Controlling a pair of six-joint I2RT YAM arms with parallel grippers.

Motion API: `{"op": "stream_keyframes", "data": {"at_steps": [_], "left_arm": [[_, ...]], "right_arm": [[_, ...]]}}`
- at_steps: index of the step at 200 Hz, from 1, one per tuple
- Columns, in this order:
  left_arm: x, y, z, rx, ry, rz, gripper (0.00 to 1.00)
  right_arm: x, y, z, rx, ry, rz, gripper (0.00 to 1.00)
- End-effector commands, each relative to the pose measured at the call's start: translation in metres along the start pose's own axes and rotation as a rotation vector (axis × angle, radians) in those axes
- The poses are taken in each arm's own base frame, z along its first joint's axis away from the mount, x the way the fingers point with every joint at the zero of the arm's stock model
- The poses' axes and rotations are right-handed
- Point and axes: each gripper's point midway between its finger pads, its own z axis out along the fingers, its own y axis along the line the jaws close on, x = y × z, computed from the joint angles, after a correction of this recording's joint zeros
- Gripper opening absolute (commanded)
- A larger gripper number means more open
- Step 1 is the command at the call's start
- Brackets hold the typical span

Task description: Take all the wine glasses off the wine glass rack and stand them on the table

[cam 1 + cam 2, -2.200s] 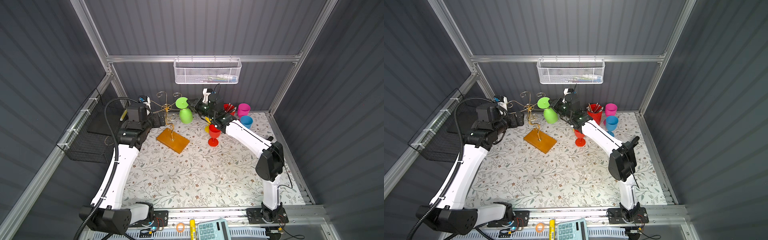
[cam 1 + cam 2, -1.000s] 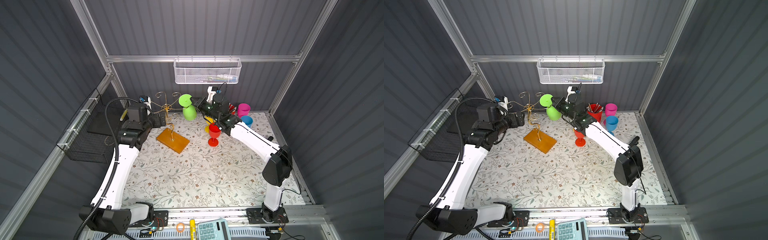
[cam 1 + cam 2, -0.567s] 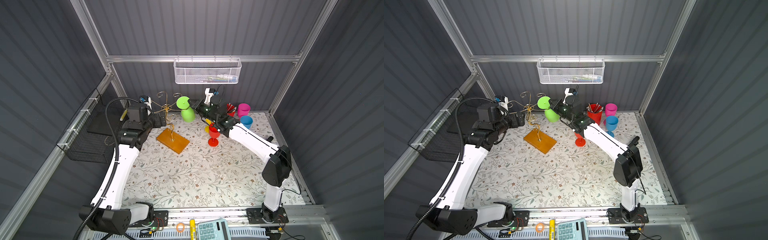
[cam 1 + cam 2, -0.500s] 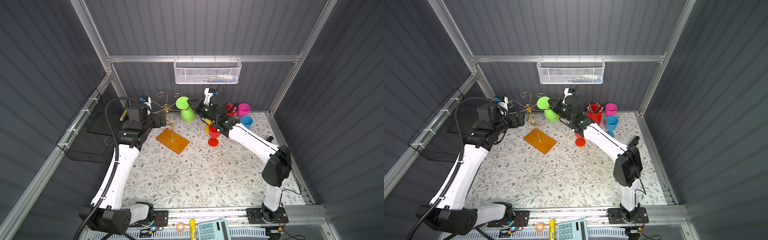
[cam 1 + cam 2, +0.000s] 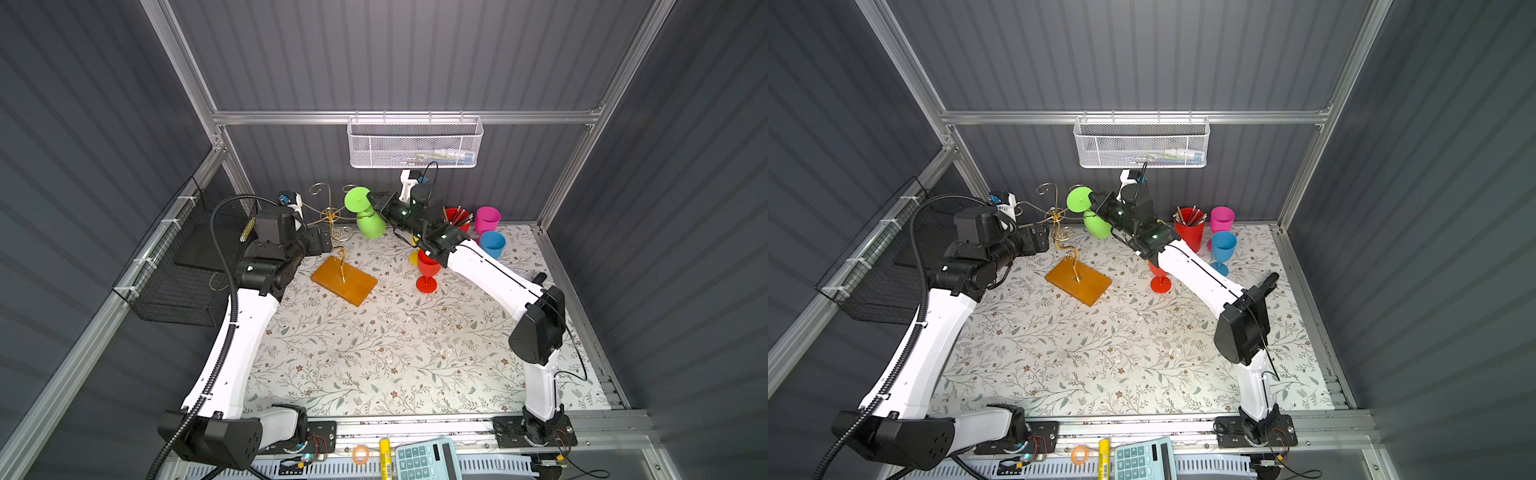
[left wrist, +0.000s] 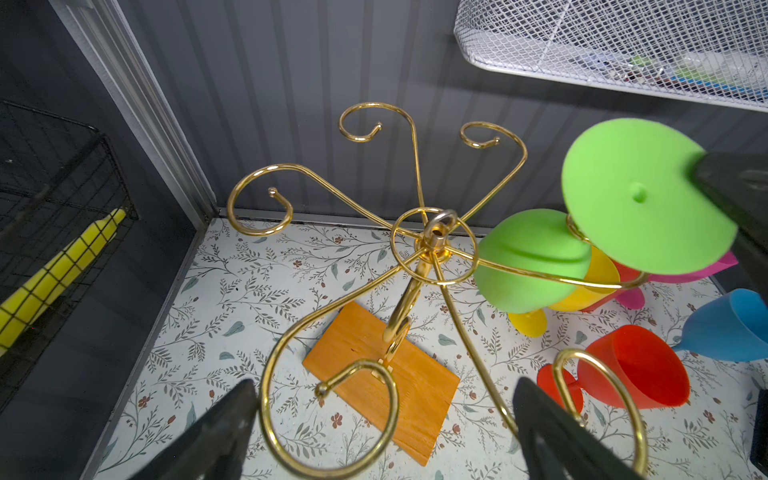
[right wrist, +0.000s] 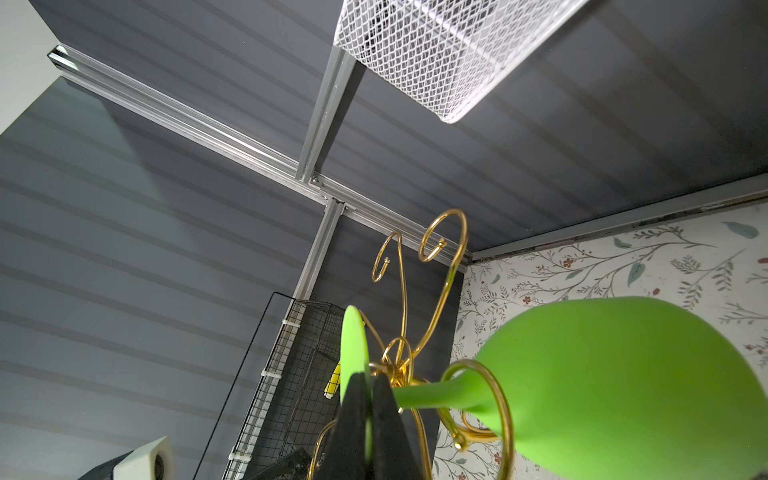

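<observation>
Pinching the foot of the green glass (image 7: 623,374), the right gripper (image 7: 368,388) holds its stem inside a scroll of the rack (image 6: 432,245), while the left gripper (image 6: 382,390) gapes wide beside that rack.

R gripper (image 7: 369,380), clamped on wine glass (image 5: 371,224) foot, swung it up & rightward away from wine glass rack (image 5: 331,215) approx 1 s back, then brought it back left; bowl ended slightly higher, R elbow returned inward.
</observation>
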Motion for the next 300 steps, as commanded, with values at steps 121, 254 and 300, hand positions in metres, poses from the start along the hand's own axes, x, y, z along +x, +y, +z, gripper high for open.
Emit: {"op": "stream_keyframes", "data": {"at_steps": [121, 254, 300], "left_arm": [[0.004, -0.009, -0.003, 0.023, 0.005, 0.03, 0.95], [0.002, -0.009, -0.006, 0.025, -0.005, 0.03, 0.96], [0.001, -0.01, -0.008, 0.027, -0.007, 0.03, 0.95]], "right_arm": [[-0.024, 0.01, -0.036, -0.023, -0.066, -0.034, 0.0], [0.014, 0.015, -0.029, -0.039, 0.029, -0.024, 0.0], [0.02, 0.019, -0.017, -0.041, 0.044, -0.027, 0.0]]}}
